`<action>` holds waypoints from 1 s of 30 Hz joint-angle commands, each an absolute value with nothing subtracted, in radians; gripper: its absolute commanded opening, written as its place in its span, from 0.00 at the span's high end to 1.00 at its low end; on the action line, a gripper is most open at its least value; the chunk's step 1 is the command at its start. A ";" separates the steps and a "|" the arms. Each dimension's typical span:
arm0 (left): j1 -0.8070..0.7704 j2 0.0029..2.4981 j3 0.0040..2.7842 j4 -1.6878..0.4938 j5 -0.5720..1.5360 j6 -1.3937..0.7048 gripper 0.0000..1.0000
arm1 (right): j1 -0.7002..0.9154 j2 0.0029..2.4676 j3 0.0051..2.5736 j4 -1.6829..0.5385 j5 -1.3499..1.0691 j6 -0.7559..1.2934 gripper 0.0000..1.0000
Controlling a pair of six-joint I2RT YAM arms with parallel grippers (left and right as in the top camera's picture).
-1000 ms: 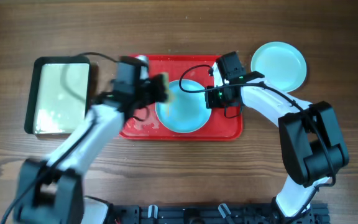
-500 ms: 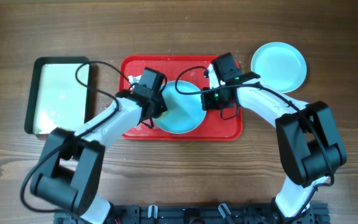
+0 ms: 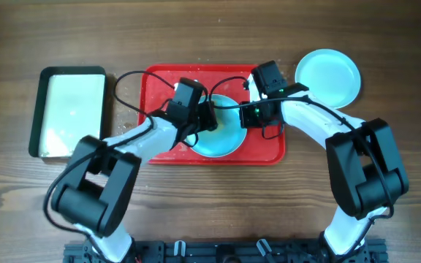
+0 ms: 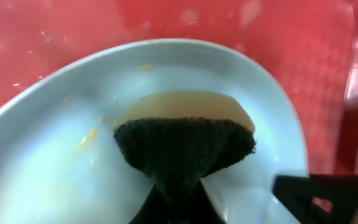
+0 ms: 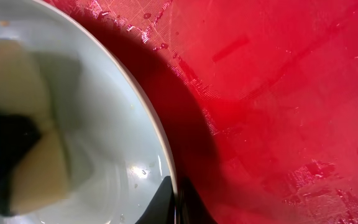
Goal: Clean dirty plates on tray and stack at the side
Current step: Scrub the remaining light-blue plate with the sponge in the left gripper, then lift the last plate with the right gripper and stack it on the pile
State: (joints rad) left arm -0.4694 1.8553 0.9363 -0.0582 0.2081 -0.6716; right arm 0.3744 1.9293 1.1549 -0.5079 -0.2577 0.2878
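Observation:
A pale turquoise plate (image 3: 223,139) lies on the red tray (image 3: 265,150). My left gripper (image 3: 205,117) is shut on a yellow sponge with a dark scouring side (image 4: 185,140) and presses it into the plate (image 4: 48,155), which has small orange specks. My right gripper (image 3: 245,115) is shut on the plate's right rim (image 5: 166,155), one finger inside and one outside (image 5: 176,202). The sponge also shows in the right wrist view (image 5: 23,93). A second turquoise plate (image 3: 327,76) lies on the table right of the tray.
A dark-rimmed cream pan (image 3: 71,109) with pale liquid stands left of the tray. The tray floor (image 5: 278,93) is wet with soapy streaks. Arm cables loop over the tray's back left part (image 3: 134,77).
My left gripper has moved right with the sponge, from the plate's left side onto the plate's middle. My right gripper has kept its hold on the plate's rim.

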 commanded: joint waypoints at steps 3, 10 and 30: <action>-0.406 1.919 0.929 -0.134 -0.101 -0.580 0.96 | 0.365 1.962 1.148 -0.538 -0.178 0.286 0.96; -0.146 1.539 0.929 -0.450 -0.349 -0.661 0.96 | 0.368 1.908 1.198 -0.546 -0.147 0.230 0.96; 0.345 1.694 0.929 -0.227 -0.054 -0.607 0.83 | 0.911 1.662 1.338 -0.127 1.003 -0.847 0.95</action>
State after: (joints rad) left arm 0.3237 1.6905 0.9337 -0.2447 -0.0292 -0.6197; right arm 0.9062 1.6844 1.3224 -0.1360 0.9268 -0.7940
